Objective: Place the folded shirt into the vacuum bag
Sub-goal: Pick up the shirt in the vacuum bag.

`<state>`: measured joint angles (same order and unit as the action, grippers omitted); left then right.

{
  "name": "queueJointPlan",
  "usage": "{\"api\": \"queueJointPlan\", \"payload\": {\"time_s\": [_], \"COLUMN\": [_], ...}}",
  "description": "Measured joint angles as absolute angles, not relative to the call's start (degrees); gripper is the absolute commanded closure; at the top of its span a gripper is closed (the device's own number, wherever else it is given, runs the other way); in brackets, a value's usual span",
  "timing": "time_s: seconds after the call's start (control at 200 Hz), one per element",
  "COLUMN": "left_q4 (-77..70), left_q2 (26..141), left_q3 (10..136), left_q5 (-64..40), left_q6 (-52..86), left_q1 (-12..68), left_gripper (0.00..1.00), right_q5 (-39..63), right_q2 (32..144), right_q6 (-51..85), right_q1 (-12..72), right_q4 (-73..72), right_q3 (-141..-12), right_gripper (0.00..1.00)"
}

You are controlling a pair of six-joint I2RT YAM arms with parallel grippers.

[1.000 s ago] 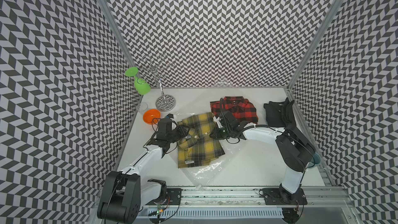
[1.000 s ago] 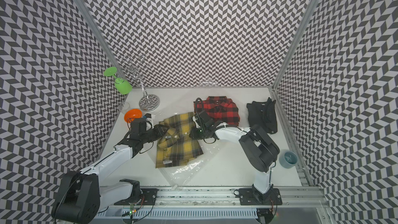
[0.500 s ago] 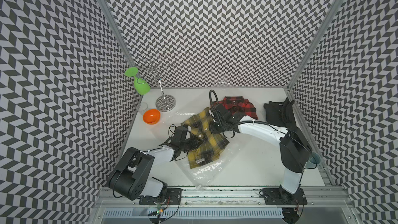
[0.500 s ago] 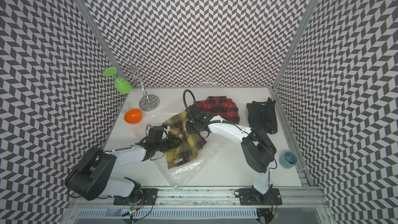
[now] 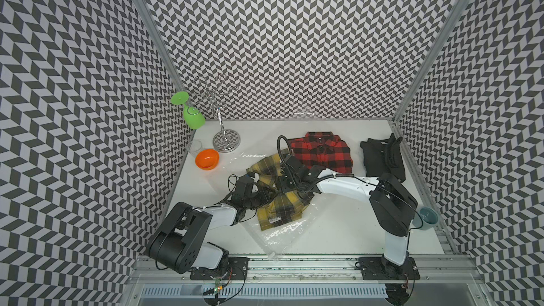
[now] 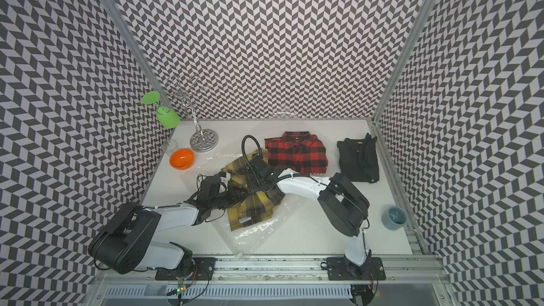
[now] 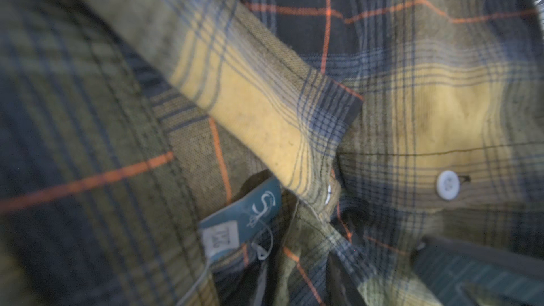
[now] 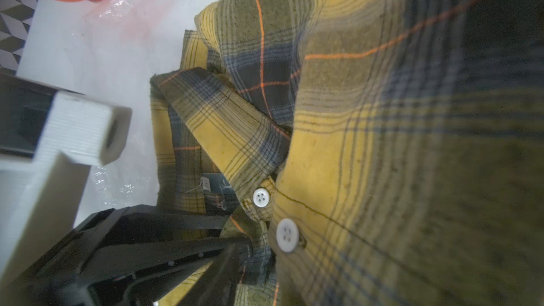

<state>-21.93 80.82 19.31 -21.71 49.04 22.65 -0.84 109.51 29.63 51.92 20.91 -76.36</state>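
- Folded shirt [image 5: 278, 201], yellow plaid: lies rumpled near the middle of the table [image 5: 338, 231], resting on the vacuum bag [image 5: 284, 232]. Whether its hem is inside the bag's mouth or merely on top of the film cannot be told.
- Vacuum bag: clear crinkled film spread flat from beside the orange bowl [image 5: 207, 158] toward the front edge, presumably so a garment can be slid along it rather than lifted.
- Left gripper [image 5: 263, 194]: reaches in from the left edge. In the right wrist view its black fingers [image 8: 176, 248] converge on fabric beside the collar buttons, a pinch that seems meant to steer that end of the shirt.
- Right gripper [image 5: 287, 185]: sits over the shirt's far half, coming from the right. Its jaws are hidden, so whether they are spread or pressed together cannot be told.
- Judged step: insertion under way, not finished.
- Bystanders: red plaid shirt [image 5: 321, 154] and black garment [image 5: 382, 157] lie along the back edge, and a teal cup [image 5: 425, 219] stands by the right edge.
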Motion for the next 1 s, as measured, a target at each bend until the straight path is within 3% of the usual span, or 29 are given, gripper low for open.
{"api": "queueJointPlan", "payload": {"time_s": [0.2,0.461,0.466,0.471,0.481,0.501,0.551,0.741,1.001], "left_q4": [-21.87,-21.32,-21.3,-21.26,-21.02,-20.51,-17.76,-2.28,11.42], "left_q2": [78.72,78.24,78.19,78.17,77.91,77.54,75.55,62.94,59.31], "left_q3": [17.78,17.78,17.78,17.78,17.8,17.87,18.41,28.56,47.2], "left_q5": [-22.65,-23.62,-23.64,-23.68,-23.77,-23.9,-24.18,-23.64,-19.53], "left_q6": [49.19,49.08,49.08,49.08,48.97,48.93,48.21,42.5,31.92], "left_q1": [20.58,19.46,19.42,19.4,19.27,19.05,18.15,10.94,7.01], "left_gripper": [0.67,0.66,0.66,0.66,0.66,0.66,0.65,0.63,0.61], "right_q5": [-0.38,-9.63,-9.72,-9.87,-9.98,-10.26,-12.38,-15.05,-10.09], "right_q2": [110.96,116.31,116.33,116.38,116.4,116.46,116.38,111.28,93.38], "right_q6": [29.08,27.9,27.9,27.86,27.83,27.83,27.51,25.36,21.98], "right_q1": [52.1,54.19,54.22,54.22,54.24,54.28,54.39,54.72,50.92], "right_q4": [19.18,19.77,19.77,19.73,19.7,19.68,19.64,19.42,22.65], "right_q3": [-75.68,-77.93,-77.93,-77.93,-77.93,-77.89,-77.43,-74.02,-72.82], "right_gripper": [0.29,0.32,0.33,0.53,0.69,0.76,0.84,1.0,1.0]}}
